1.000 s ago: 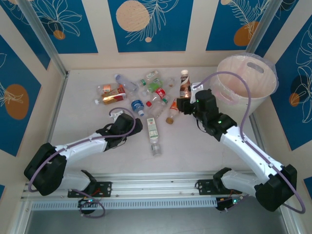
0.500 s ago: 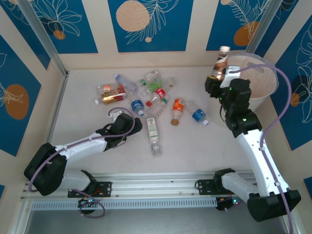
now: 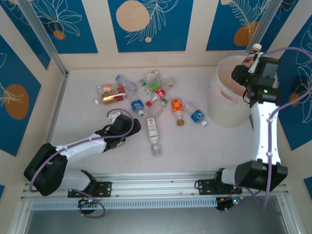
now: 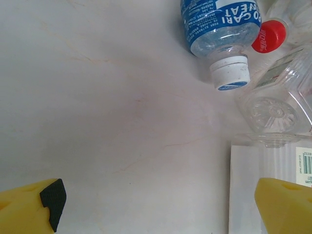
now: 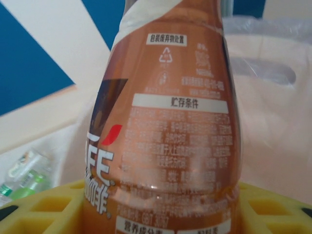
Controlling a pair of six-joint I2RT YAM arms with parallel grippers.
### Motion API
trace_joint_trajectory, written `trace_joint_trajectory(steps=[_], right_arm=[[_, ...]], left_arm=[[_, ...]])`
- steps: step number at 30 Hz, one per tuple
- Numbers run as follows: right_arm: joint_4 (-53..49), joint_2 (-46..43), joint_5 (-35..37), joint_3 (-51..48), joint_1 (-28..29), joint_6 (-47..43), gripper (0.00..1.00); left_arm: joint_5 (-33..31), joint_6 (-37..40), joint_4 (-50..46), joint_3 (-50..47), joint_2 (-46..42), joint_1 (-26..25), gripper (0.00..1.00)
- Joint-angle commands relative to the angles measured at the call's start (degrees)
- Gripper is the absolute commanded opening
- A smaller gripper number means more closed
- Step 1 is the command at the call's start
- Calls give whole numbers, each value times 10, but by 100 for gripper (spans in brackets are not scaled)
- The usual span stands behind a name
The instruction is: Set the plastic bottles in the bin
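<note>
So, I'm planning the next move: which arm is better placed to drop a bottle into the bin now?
Right. The right tool is shut on the brown-labelled plastic bottle, held above the large round pale pink plastic bin. The left tool is open and empty, low over the table.

Readable stuff from my end. Right wrist cam: the brown bottle (image 5: 170, 146) is covered in Chinese print. One white strip reads 贮存条件, another at the bottom starts 营养成分, there's a recycling triangle near the top, and big white "FE" with 啡 below it at the left edge. The rest is too fine to read.

Left wrist cam: the blue-label bottle (image 4: 219, 22) shows "CARI" and "…EAT" in white. The script on the red cap (image 4: 268, 36) and the digits on the barcode (image 4: 304, 168) are unreadable.
</note>
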Motion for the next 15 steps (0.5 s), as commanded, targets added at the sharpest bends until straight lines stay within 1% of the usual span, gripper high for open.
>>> trace_joint_trajectory(steps=[1, 3, 7, 9, 15], right_arm=[[-84, 43, 37, 47, -14, -21, 44], [-95, 63, 56, 59, -22, -27, 45], [-109, 88, 44, 67, -41, -25, 47], [-128, 106, 50, 80, -46, -23, 48], [-161, 143, 105, 101, -51, -10, 50]], left_arm=[[4, -11, 7, -4, -12, 12, 100], [2, -11, 9, -4, -15, 13, 100], [1, -11, 11, -3, -12, 13, 100], [3, -13, 11, -3, -10, 14, 100], [3, -14, 11, -3, -7, 13, 100]])
